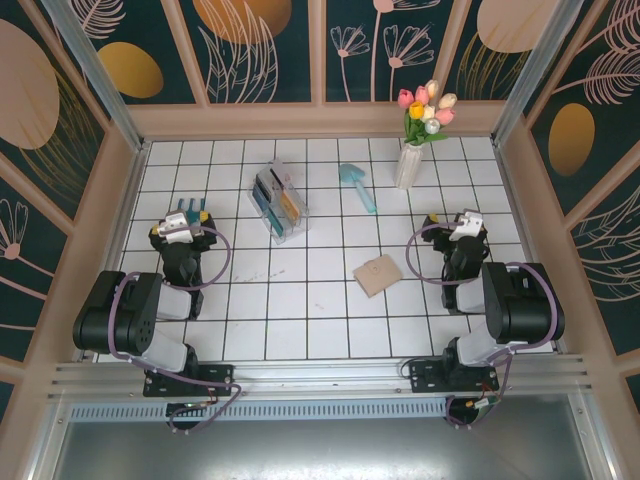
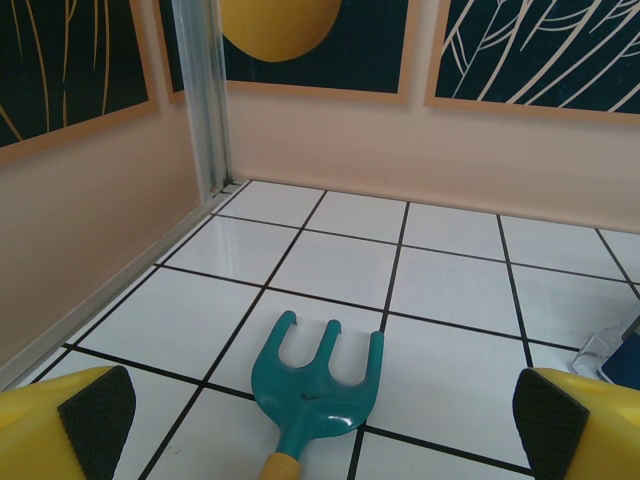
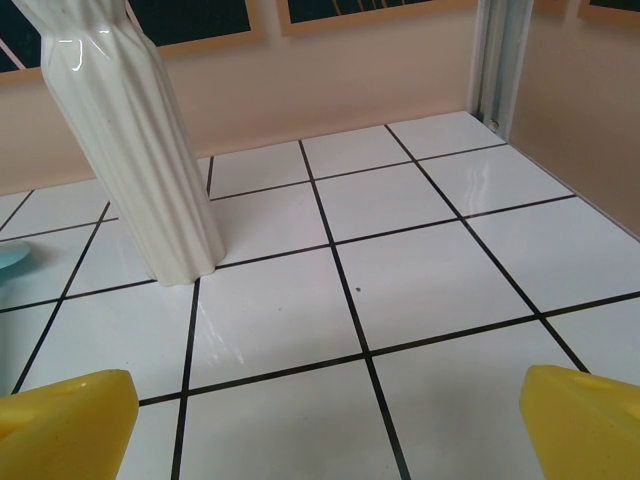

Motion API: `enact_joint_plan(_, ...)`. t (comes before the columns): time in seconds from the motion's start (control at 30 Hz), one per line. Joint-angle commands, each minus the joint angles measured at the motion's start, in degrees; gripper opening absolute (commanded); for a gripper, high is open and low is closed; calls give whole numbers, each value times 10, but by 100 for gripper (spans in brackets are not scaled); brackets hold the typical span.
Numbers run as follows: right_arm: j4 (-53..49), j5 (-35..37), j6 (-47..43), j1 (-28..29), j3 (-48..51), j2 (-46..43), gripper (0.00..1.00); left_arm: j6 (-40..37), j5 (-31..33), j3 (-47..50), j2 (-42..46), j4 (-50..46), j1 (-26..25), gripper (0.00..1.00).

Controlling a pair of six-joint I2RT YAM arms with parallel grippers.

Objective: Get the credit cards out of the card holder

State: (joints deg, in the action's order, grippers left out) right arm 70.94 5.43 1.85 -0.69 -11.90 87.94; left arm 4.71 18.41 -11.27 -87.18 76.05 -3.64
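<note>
The card holder (image 1: pixel 378 274), a flat tan wallet, lies folded shut on the white tiles between the two arms, nearer the right one. The credit cards are hidden. My left gripper (image 1: pixel 183 218) hovers over the left side of the floor, far from the wallet; its yellow fingers (image 2: pixel 70 425) stand wide apart and open with nothing between them (image 2: pixel 320 420). My right gripper (image 1: pixel 462 224) sits to the right of the wallet, about two tiles away, and is also open and empty (image 3: pixel 330 425).
A teal hand rake (image 2: pixel 318 380) lies just ahead of the left gripper. A clear acrylic rack (image 1: pixel 278 203) with coloured flat items stands at the back centre-left. A teal scoop (image 1: pixel 357 186) and a white vase (image 3: pixel 130 150) of tulips stand at the back right.
</note>
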Motion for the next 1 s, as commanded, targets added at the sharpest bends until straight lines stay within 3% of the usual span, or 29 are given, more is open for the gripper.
enact_joint_plan(0.0,12,-15,0,-5,-10,3,99,1,-4,-6,-4,10,4,99)
enact_joint_plan(0.13,15,-43,-16,-1,-8,3,99,-2,-4,0,-2,21,3,99)
enact_joint_plan(0.5,49,-25,-29,12,10,-1,99,6,20,44,1,101,3,98)
enact_joint_plan(0.63,-43,22,-15,15,-8,-75,99,2,18,40,36,71,2,99)
enact_joint_plan(0.77,-204,58,20,24,-48,-201,99,32,72,-18,165,-151,3,99)
enact_joint_plan(0.97,-538,77,195,26,-165,-289,99,127,58,-123,274,-427,2,99)
